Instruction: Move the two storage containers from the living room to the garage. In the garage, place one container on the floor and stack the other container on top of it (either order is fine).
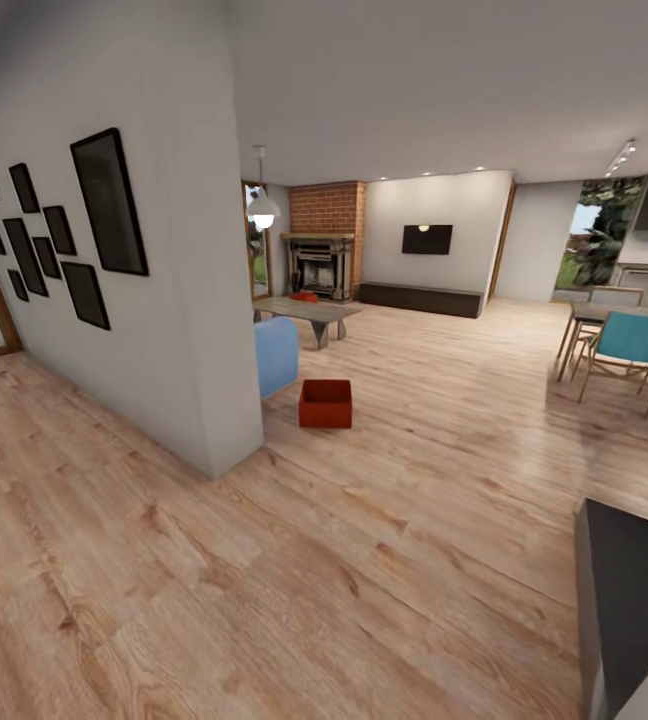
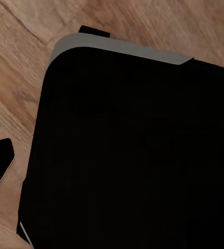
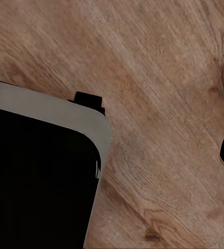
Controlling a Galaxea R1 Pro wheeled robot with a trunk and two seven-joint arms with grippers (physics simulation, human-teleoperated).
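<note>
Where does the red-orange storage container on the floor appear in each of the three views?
Head view: storage container just below centre, on the wood floor beside the blue sofa.
Left wrist view: not in it.
Right wrist view: not in it.
Shared landmark: the light wood floor planks.

- Bin [image 1: 325, 404]: plain red-orange, darker inside.
- Floor [image 1: 384, 560]: light wood planks, brown grain and knots.
- Wall [image 1: 179, 260]: white-grey, with black frames [image 1: 109, 203] at 10 o'clock.
- Fireplace [image 1: 326, 207]: red brick, dark hearth.
- Sofa [image 1: 275, 355]: pale blue.
- Table [image 1: 309, 310]: grey.
- Chair [image 1: 636, 340]: teal, at 3 o'clock.
- TV [image 1: 427, 239]: black.
- Robot base [image 2: 133, 155]: black, grey-edged.
</note>
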